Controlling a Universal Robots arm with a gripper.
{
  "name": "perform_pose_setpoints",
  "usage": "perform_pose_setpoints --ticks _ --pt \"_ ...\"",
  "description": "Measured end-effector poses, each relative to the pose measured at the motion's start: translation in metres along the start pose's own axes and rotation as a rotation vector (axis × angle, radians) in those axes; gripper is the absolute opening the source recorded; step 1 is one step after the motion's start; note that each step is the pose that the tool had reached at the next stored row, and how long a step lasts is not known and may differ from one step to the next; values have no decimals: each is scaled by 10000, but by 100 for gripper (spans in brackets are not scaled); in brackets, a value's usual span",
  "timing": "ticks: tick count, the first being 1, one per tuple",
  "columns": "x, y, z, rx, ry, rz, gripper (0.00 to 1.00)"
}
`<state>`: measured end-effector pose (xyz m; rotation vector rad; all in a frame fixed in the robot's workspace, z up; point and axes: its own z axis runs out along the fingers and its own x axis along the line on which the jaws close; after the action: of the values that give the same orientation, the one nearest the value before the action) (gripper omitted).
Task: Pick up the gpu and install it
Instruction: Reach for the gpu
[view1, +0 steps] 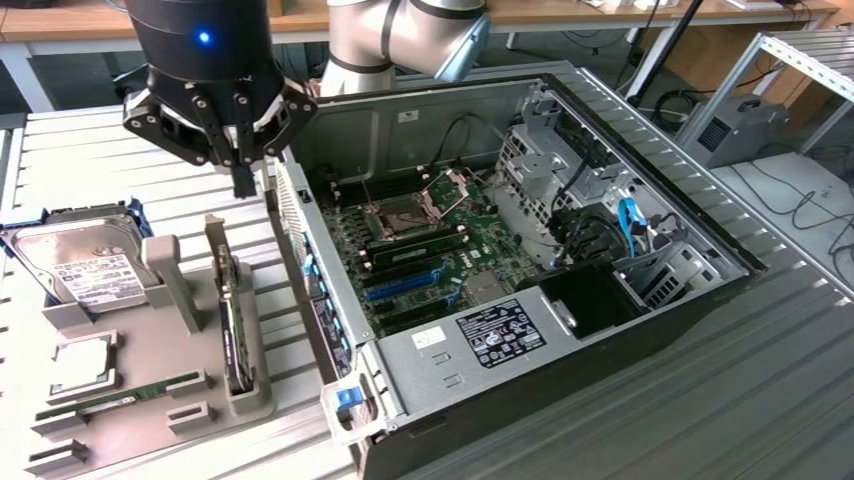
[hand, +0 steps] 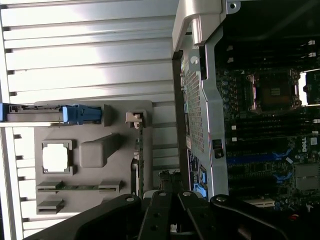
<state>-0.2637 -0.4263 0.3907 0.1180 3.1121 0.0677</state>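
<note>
**Claw.** The claw (view1: 244, 183) hangs in the air just outside the open computer case (view1: 387, 130), at the case's outer wall on the exterior view's left. Its fingers are pressed together and carry nothing. In the wrist view the fingertips (hand: 168, 176) sit over the strip between the case wall and the gpu, clear of both.

**Gpu.** The gpu (view1: 235, 335) is not installed. It stands on edge in a slot of the grey holder (view1: 131, 438), which lies on the slatted table (view1: 107, 160) beside the case. Of the parts in the holder, the gpu is the one closest to the case wall and runs parallel to it.

**Other parts in the holder.** A hard drive (view1: 83, 270), a processor (view1: 83, 365) and a RAM stick (view1: 120, 396) lie farther from the case than the gpu.

**Case.** The case lies on its side with the motherboard (view1: 427, 250) exposed.
</note>
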Motion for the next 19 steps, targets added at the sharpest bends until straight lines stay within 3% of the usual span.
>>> perform_pose_setpoints --ticks 19 --pt "-5 -68 0 0 1 0 11"
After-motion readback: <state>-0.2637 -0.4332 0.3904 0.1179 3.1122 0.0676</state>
